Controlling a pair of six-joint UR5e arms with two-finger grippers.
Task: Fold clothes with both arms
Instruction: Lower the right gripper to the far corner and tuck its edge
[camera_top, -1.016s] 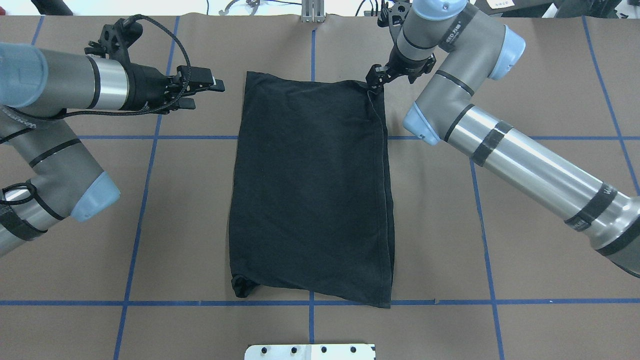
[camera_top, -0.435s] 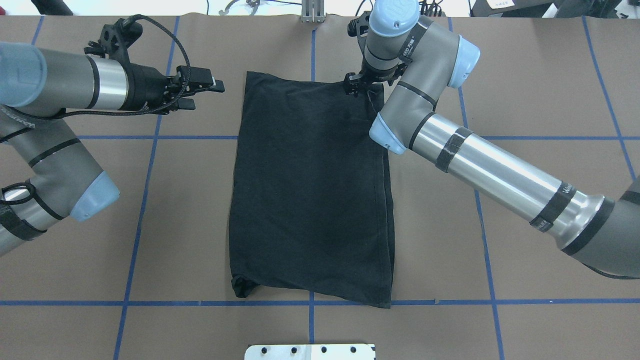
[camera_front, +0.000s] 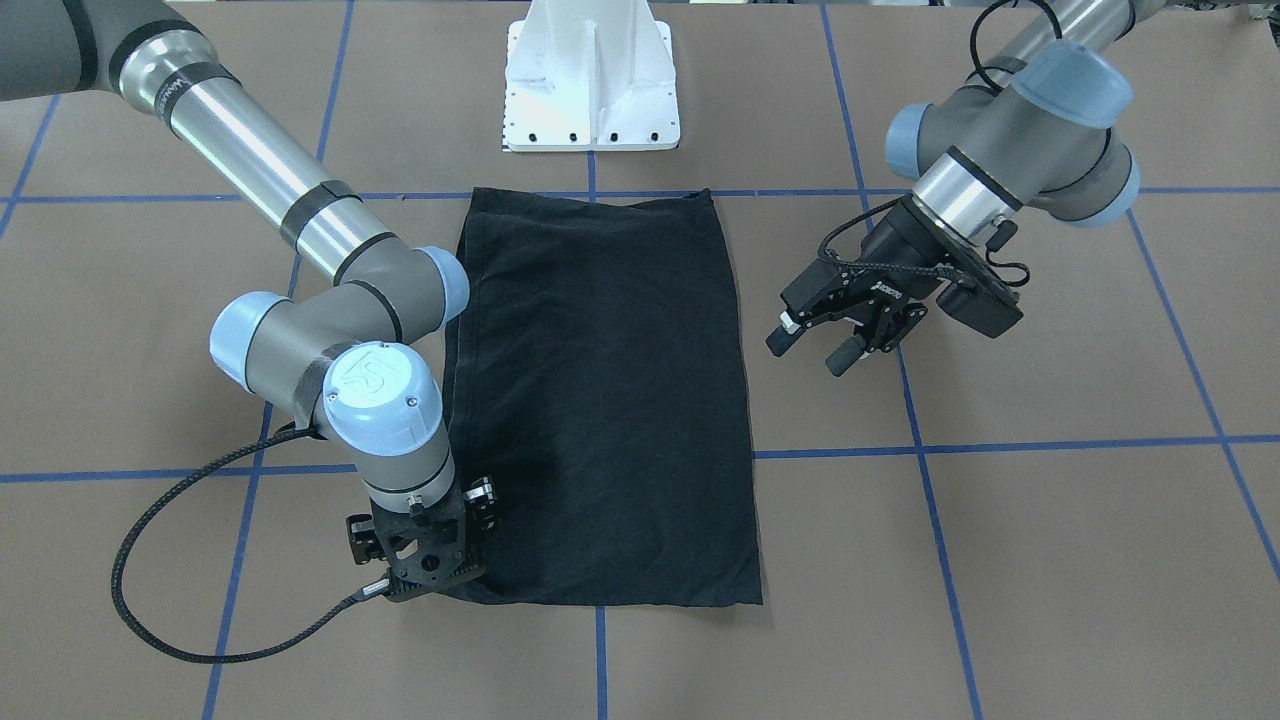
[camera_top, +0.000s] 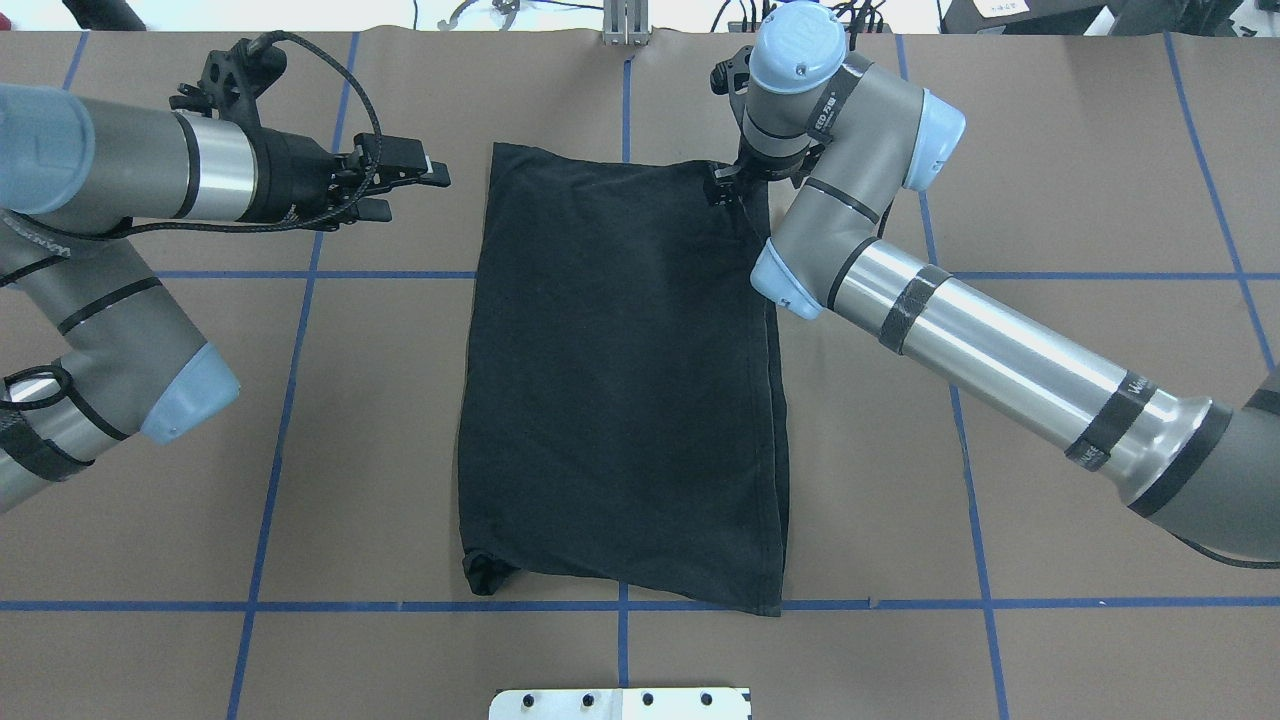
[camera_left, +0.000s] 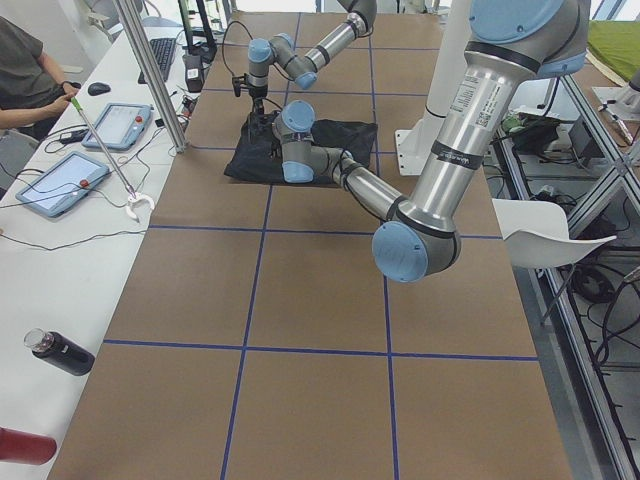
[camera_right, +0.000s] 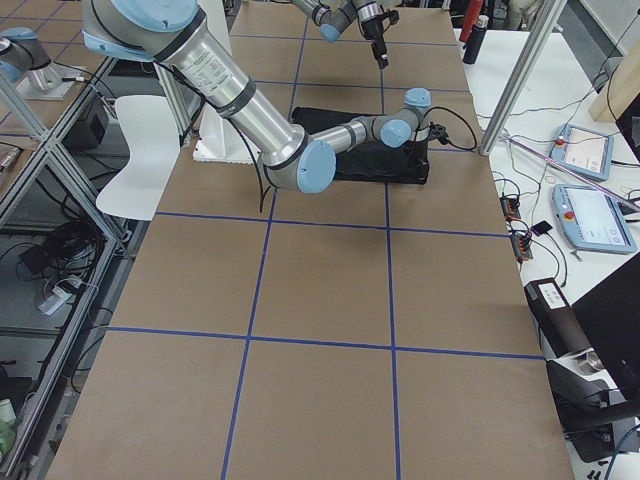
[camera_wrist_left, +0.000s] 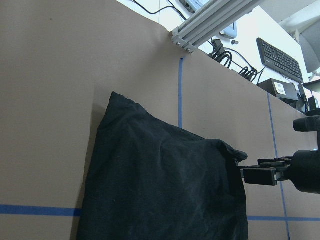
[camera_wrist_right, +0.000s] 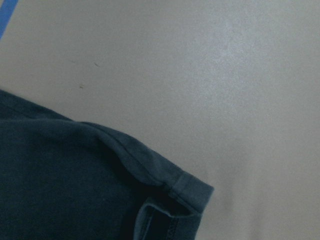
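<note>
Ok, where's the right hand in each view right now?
Front-facing: right hand lower left.
Overhead: hand top, right of centre.
Exterior left: hand far, upper left of centre.
Exterior right: hand upper right of centre.
Left wrist: hand at right edge.
Right wrist: not in it.
Shared landmark: the T-shirt corner beside it.

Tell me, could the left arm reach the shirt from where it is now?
Probably yes: the left gripper hangs open beside the shirt, with only bare table between them and nothing blocking.

The T-shirt (camera_top: 620, 380) is plain black, the table (camera_top: 1100, 150) brown with blue grid lines (camera_top: 300, 606), the arms (camera_top: 130, 180) (camera_top: 1000, 350) grey and pale blue.
</note>
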